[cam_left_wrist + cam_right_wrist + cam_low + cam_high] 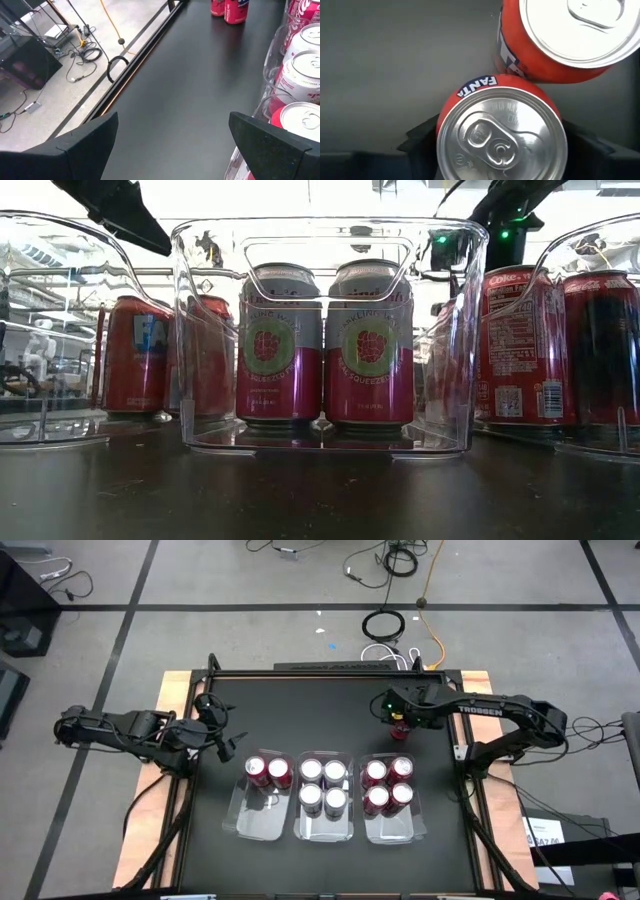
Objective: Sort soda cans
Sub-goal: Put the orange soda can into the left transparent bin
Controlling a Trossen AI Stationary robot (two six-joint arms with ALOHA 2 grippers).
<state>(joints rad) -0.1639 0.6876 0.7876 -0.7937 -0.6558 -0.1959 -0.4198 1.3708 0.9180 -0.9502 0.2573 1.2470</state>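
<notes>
A: Three clear plastic rectangular trays [268, 825] sit in a row at the worktop's [300, 710] six o'clock side. The left tray holds two red cylindrical cans with shiny silver tops [268, 771], the middle one four pink-and-silver cans [323, 786], the right one four red cans [388, 786].

B: And outside the trays?

A: Two orange Fanta cans [502, 135] stand touching each other on the bare black worktop, toward one o'clock, just beyond the right tray.

B: Where is the right claw [500, 142]?

A: Directly over the nearer Fanta can, its dark fingers [422, 132] flanking the can's sides. I cannot tell if they are clamped on it yet.

B: The left claw [172, 140]?

A: Spread wide and empty at nine o'clock, beside the left tray, nothing between its matte black fingers.

B: Anything in the way?

A: The second Fanta can crowds the first. The tray walls are smooth, glossy and rounded at the corners.
</notes>
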